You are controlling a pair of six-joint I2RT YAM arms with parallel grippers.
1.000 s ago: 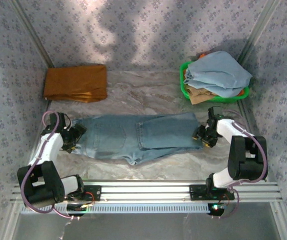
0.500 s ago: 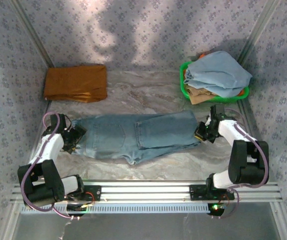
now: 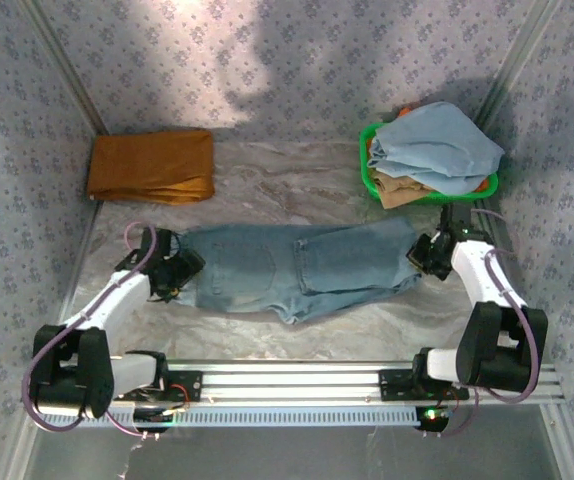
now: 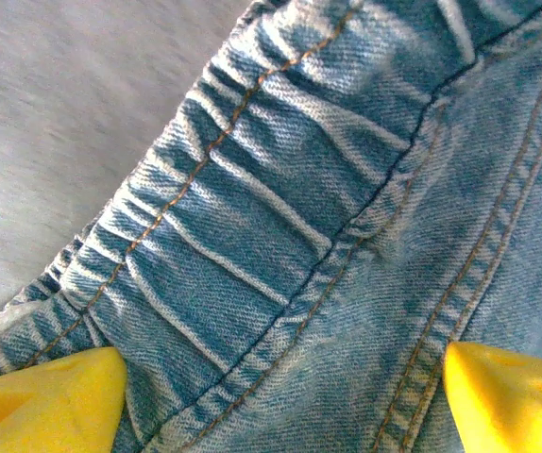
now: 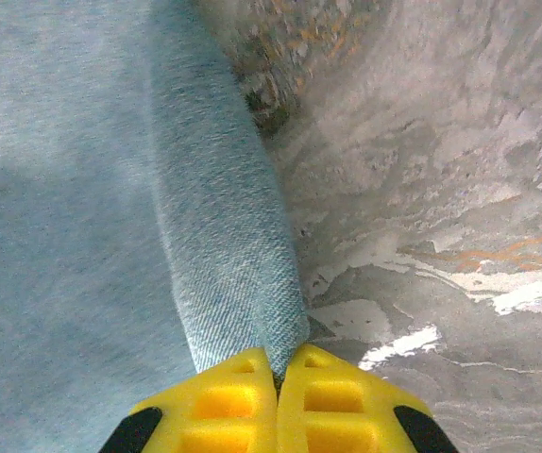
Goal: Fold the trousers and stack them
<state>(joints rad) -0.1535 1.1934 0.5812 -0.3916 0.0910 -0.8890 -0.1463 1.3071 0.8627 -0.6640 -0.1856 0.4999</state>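
From above, both wrists hide their own fingertips. In the left wrist view only the yellow tips of the fingers (image 4: 49, 396) show, cut off by the bottom edge. The trousers (image 3: 297, 275) lie flat on the marbled tabletop (image 3: 297, 190). Their long axis runs left to right, with the waistband to the left and the leg ends to the right. The left end effector (image 3: 172, 275) is released, its fingers spread wide across the gathered waistband. The right end effector (image 3: 429, 255) is clenched on a fold of denim at the leg end. Compared with a second ago, the trousers and both end effectors sit further right. A green basket (image 3: 367, 165) of clothes stands behind.
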